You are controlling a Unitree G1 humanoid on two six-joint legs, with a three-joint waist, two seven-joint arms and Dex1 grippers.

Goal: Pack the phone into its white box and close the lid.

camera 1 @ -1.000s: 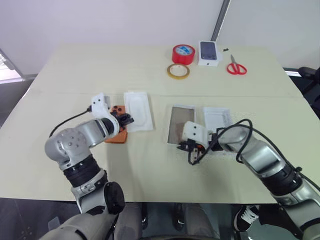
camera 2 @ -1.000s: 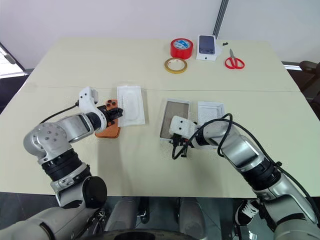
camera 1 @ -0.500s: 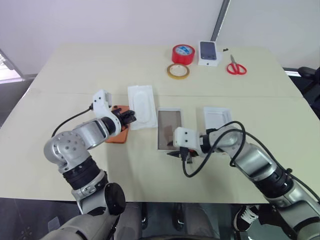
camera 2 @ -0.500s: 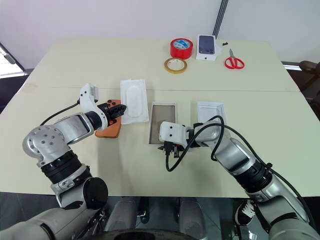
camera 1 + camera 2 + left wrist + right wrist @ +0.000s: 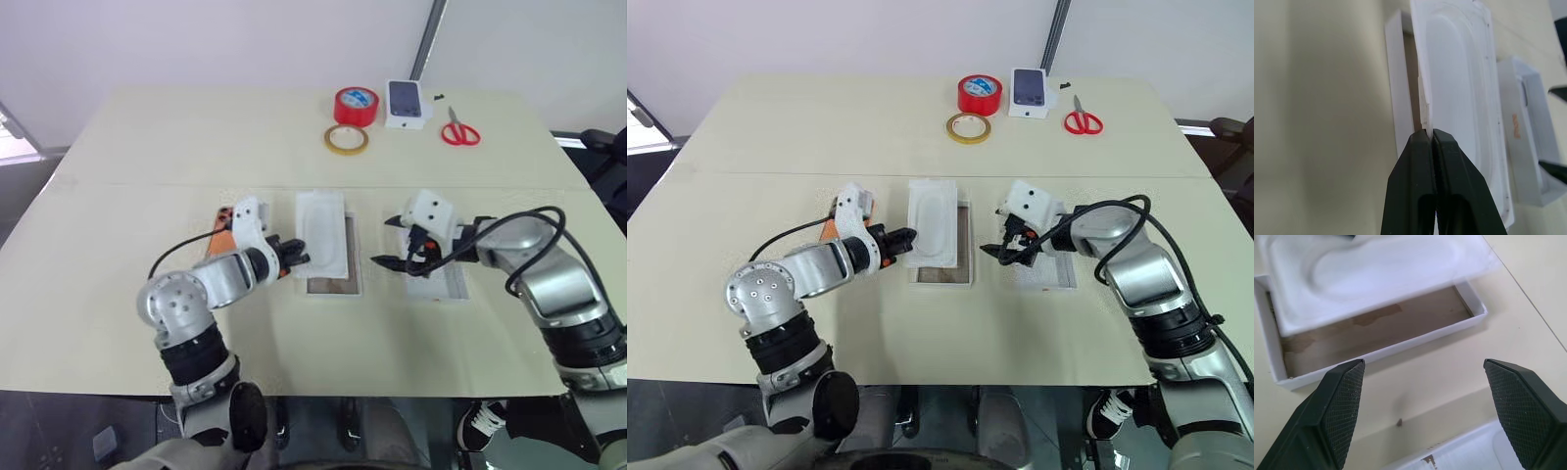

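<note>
It looks like a lab or test workspace: a plain cream table [image 5: 147,137] stands against a bare white wall [image 5: 196,39], with a red tape roll [image 5: 359,105], a yellowish tape ring [image 5: 348,139], red-handled scissors [image 5: 460,128] and a small boxed phone package [image 5: 408,103] set along the far edge.
</note>
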